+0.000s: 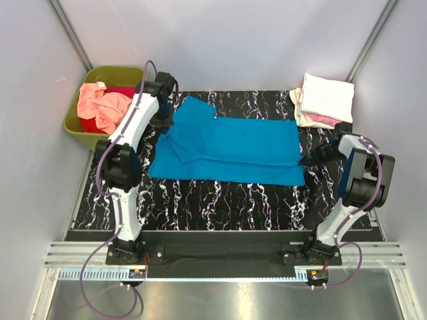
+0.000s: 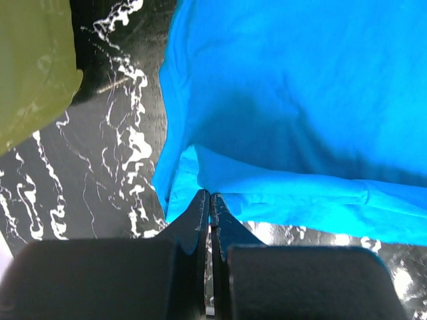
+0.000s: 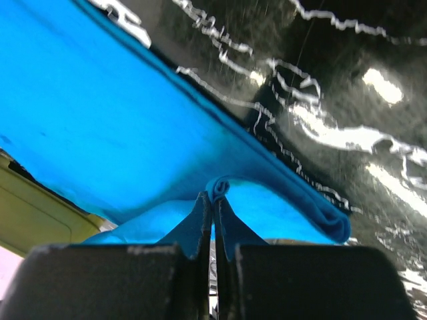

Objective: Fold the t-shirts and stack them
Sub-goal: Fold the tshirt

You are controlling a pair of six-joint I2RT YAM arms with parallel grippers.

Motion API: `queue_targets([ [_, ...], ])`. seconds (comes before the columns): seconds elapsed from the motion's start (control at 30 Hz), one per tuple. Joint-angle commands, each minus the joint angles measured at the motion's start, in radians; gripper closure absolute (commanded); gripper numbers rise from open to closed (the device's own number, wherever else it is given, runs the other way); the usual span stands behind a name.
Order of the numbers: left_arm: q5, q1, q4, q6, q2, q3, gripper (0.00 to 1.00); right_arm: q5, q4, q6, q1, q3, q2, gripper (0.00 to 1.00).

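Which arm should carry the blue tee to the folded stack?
Right: right gripper pinches the bright blue cloth t-shirt nearest the folded cream-white shirt stack; left gripper sits by the olive-green plastic tub.

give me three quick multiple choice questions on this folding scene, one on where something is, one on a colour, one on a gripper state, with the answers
1. Where on the table is the folded stack of shirts?
A. far right corner
B. middle
C. near edge, by the arm bases

2. What colour is the spread-out t-shirt?
A. red
B. bright blue
C. cream-white

3. How is the right gripper?
A. wide open
B. shut on a fold of the spread-out t-shirt
C. shut on nothing, in the air

Answers:
1 A, the top view shows the stack at the far right corner.
2 B, the cloth lying across the middle is bright blue.
3 B, the right wrist view shows a roll of blue cloth pinched between the closed fingers.
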Motion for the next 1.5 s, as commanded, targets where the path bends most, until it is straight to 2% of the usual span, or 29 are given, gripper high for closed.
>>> queue_targets([
  [0.0, -0.029, 0.014, -0.009, 0.029, 0.059, 0.076, 1.0, -0.015, 0.03, 0.01, 0.013, 0.041, 0.041, 1.0],
  [0.17, -0.023, 0.025, -0.009, 0.03, 0.135, 0.133, 0.99, -0.03, 0.044, 0.001, 0.027, 0.067, 0.094, 0.98],
  [0.2, -0.02, 0.031, -0.014, 0.027, 0.159, 0.157, 0.97, -0.035, 0.044, -0.001, 0.028, 0.075, 0.104, 0.91],
  [0.3, 0.003, 0.044, -0.014, 0.007, 0.198, 0.211, 0.9, -0.025, 0.037, -0.004, 0.03, 0.113, 0.127, 0.77],
  [0.33, 0.011, 0.049, -0.008, -0.005, 0.204, 0.226, 0.86, -0.018, 0.026, -0.002, 0.03, 0.142, 0.131, 0.61],
  [0.37, 0.017, 0.058, 0.001, -0.011, 0.218, 0.239, 0.74, -0.006, 0.02, -0.002, 0.031, 0.159, 0.142, 0.53],
  [0.43, 0.032, 0.069, 0.018, -0.025, 0.235, 0.294, 0.63, 0.008, -0.009, -0.005, 0.03, 0.22, 0.151, 0.36],
  [0.47, 0.066, 0.083, 0.017, -0.031, 0.245, 0.317, 0.48, 0.028, -0.025, -0.016, 0.03, 0.242, 0.154, 0.31],
  [0.53, 0.077, 0.087, 0.012, -0.034, 0.235, 0.365, 0.38, 0.066, -0.086, -0.041, 0.03, 0.288, 0.145, 0.25],
  [0.57, 0.057, 0.087, 0.014, -0.034, 0.191, 0.36, 0.3, 0.12, -0.103, -0.065, 0.03, 0.317, 0.119, 0.17],
  [0.6, 0.051, 0.087, 0.038, -0.033, 0.158, 0.313, 0.22, 0.146, -0.124, -0.076, 0.03, 0.322, 0.101, 0.13],
  [0.67, 0.028, 0.087, 0.07, -0.037, 0.047, 0.23, 0.14, 0.204, -0.14, -0.093, 0.03, 0.307, 0.036, 0.07],
  [0.73, 0.023, 0.087, 0.113, -0.051, -0.03, 0.072, 0.09, 0.211, -0.129, -0.088, 0.03, 0.236, -0.014, 0.06],
  [0.87, 0.06, 0.089, 0.191, -0.097, -0.24, -0.234, 0.09, 0.197, -0.097, -0.071, 0.05, 0.072, -0.164, 0.03],
  [0.9, 0.074, 0.091, 0.243, -0.108, -0.277, -0.364, 0.09, 0.194, -0.086, -0.071, 0.065, 0.041, -0.186, 0.04],
  [1.07, 0.11, 0.094, 0.418, -0.2, -0.485, -0.75, 0.1, 0.246, -0.081, -0.09, 0.125, -0.118, -0.309, 0.04],
  [1.17, 0.106, 0.098, 0.499, -0.252, -0.56, -0.896, 0.1, 0.249, -0.069, -0.084, 0.126, -0.209, -0.363, 0.06],
  [1.27, 0.118, 0.103, 0.561, -0.296, -0.584, -0.979, 0.1, 0.254, -0.051, -0.087, 0.126, -0.272, -0.383, 0.1],
  [1.47, 0.081, 0.112, 0.644, -0.35, -0.565, -1.053, 0.12, 0.266, -0.016, -0.104, 0.126, -0.289, -0.323, 0.16],
])
